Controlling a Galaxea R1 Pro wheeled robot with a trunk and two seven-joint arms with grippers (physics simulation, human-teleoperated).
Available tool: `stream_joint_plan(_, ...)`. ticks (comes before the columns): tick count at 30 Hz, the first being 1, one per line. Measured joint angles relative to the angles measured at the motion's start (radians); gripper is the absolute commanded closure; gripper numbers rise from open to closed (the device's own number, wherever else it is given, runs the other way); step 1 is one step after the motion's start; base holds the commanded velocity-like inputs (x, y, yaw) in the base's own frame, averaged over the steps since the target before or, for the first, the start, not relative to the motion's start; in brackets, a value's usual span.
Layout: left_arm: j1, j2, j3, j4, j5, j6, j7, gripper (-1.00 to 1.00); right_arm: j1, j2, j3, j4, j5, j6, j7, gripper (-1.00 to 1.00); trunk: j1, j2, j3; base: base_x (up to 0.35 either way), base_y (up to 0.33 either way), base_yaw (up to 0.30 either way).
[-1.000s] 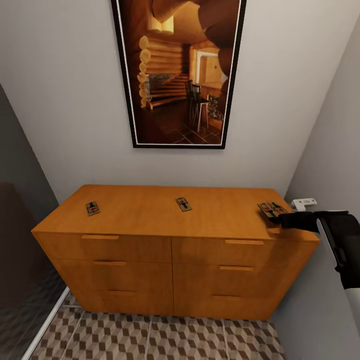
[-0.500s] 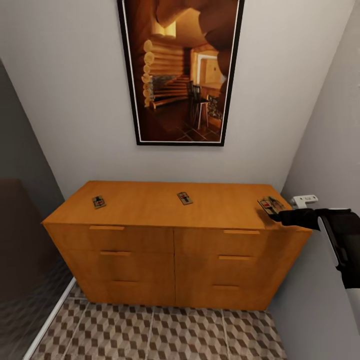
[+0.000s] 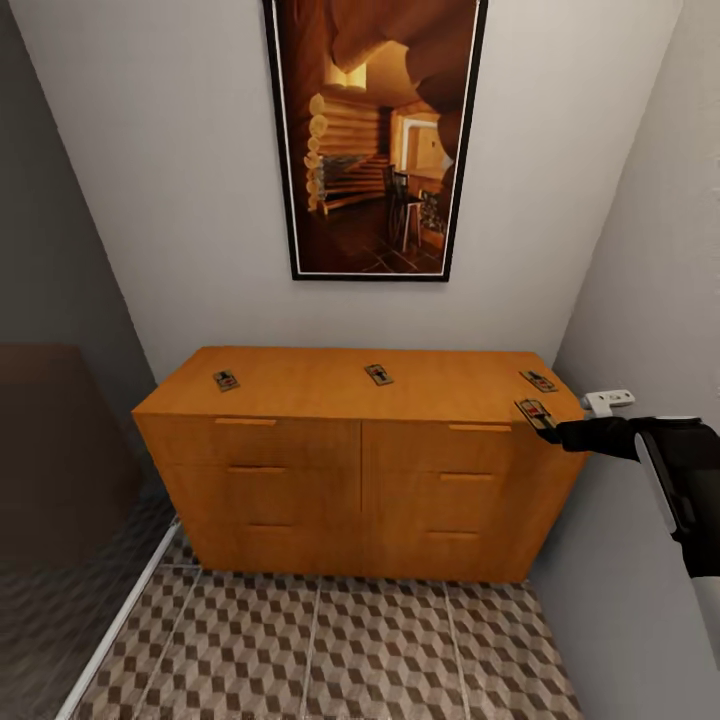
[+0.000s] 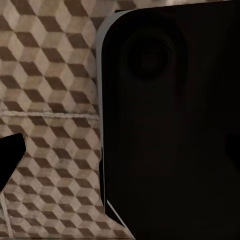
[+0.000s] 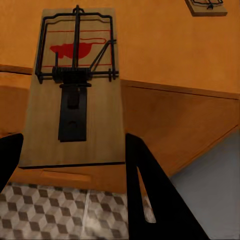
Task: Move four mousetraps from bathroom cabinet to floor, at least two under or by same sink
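A wooden cabinet [image 3: 360, 480] stands against the back wall. On its top lie three mousetraps, at the left [image 3: 226, 380], in the middle [image 3: 378, 374] and at the far right [image 3: 538, 380]. My right gripper [image 3: 548, 428] is shut on a fourth mousetrap [image 3: 533, 411] [image 5: 75, 90] at the cabinet's front right corner, the board overhanging the edge. Two black fingers show beside the board. The cube-patterned bathroom floor [image 3: 380, 640] [image 4: 50, 75] lies below. A dark fingertip [image 4: 10, 155] of my left gripper hangs over the tiles. The bathroom sink is out of view.
A tall framed picture [image 3: 375, 140] hangs above the cabinet. Grey walls close in on both sides, with a white fitting [image 3: 608, 400] on the right wall. A dark glass panel [image 3: 60, 480] stands at the left. A dark robot part [image 4: 170, 120] hangs over the floor.
The view has pulled back from the cabinet. My right gripper has drawn its mousetrap away from the neighbouring one, to the cabinet's front edge.
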Motion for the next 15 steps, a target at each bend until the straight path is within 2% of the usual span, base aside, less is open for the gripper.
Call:
stream_joint_plan(6,0.0,0.001,0.0,-0.001,0.0,0.0,0.0,-1.0,0.0,0.0,0.001,0.0,0.0,0.0,0.0,1.0,0.0,0.0,0.0,-0.286,0.165,0.0)
stream_joint_plan(15,0.0,0.001,0.0,-0.001,0.0,-0.001,0.0,-1.0,0.0,0.0,0.003,0.001,0.001,-0.001,-0.001,1.0,0.0,0.0,0.0,-0.231,0.222,0.0)
